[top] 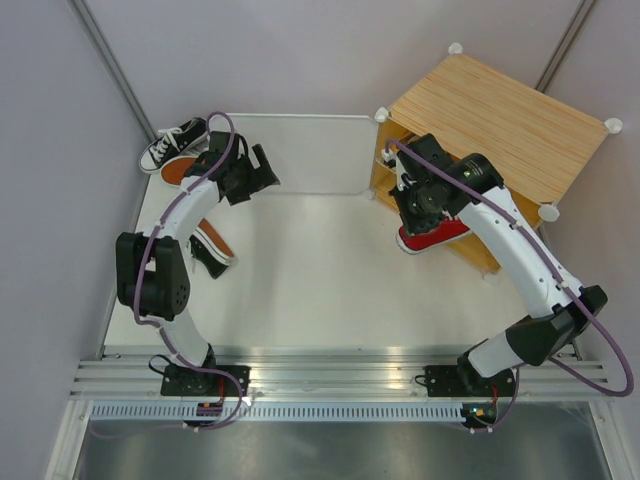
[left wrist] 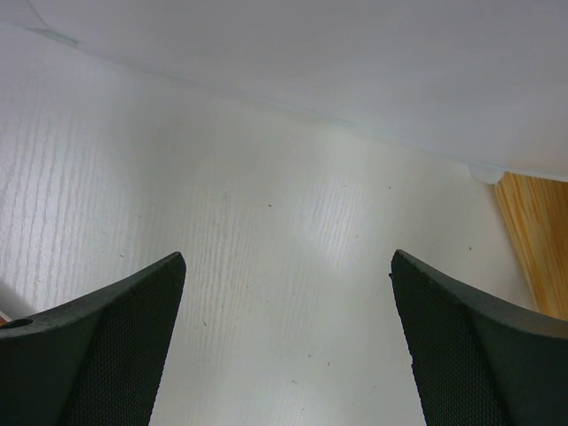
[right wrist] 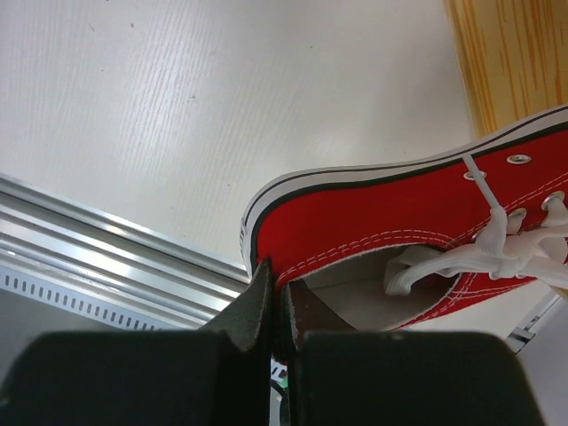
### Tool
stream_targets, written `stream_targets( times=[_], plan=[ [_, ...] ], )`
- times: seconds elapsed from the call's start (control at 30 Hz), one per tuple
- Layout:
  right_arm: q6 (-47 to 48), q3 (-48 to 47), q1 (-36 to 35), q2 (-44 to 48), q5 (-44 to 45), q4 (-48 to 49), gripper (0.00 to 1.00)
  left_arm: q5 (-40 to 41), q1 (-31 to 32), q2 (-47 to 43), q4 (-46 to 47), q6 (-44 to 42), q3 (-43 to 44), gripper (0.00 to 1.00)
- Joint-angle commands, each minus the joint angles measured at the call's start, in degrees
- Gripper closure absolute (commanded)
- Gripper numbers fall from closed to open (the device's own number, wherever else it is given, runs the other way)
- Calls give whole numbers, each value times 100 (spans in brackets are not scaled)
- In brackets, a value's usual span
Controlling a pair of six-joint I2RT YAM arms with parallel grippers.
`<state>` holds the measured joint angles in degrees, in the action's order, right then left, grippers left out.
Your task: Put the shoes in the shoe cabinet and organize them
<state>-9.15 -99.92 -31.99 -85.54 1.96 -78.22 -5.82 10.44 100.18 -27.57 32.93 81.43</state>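
Pinching heel collar of red canvas sneaker, right pincer holds it beside wood-topped shoe cabinet. Left pincer spread over white worktop.

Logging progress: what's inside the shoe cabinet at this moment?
Only a sliver of wooden interior shows at the open side of the shoe cabinet. Its top and the right gripper, shut on a red shoe, cover the rest; stored shoes cannot be confirmed.

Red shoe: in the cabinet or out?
Out. The right gripper pinches the red shoe by its collar, over the table just outside the shoe cabinet.
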Motion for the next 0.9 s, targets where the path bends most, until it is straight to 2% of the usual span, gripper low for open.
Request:
stream_targets(
  times=[0.0, 0.2, 0.37, 0.57, 0.87],
  plan=[
    [245, -379, 315, -68, 358, -300, 99, 90, -42, 107, -29, 188, 452, 1],
    [492, -485, 833, -358, 490, -317, 99, -24, -42, 54, -38, 153, 339, 1],
    [862, -309, 1246, -402, 945, -247, 99, -42, -42, 28, -29, 109, 303, 1],
    [1195, -379, 1379, -903, 1659, -264, 99, -42, -42, -86, -29, -6, 102, 0],
    [1890, -423, 1520, -1184, 2308, -106, 91, -112, -42, -183, -29, -6, 84, 0]
  ],
)
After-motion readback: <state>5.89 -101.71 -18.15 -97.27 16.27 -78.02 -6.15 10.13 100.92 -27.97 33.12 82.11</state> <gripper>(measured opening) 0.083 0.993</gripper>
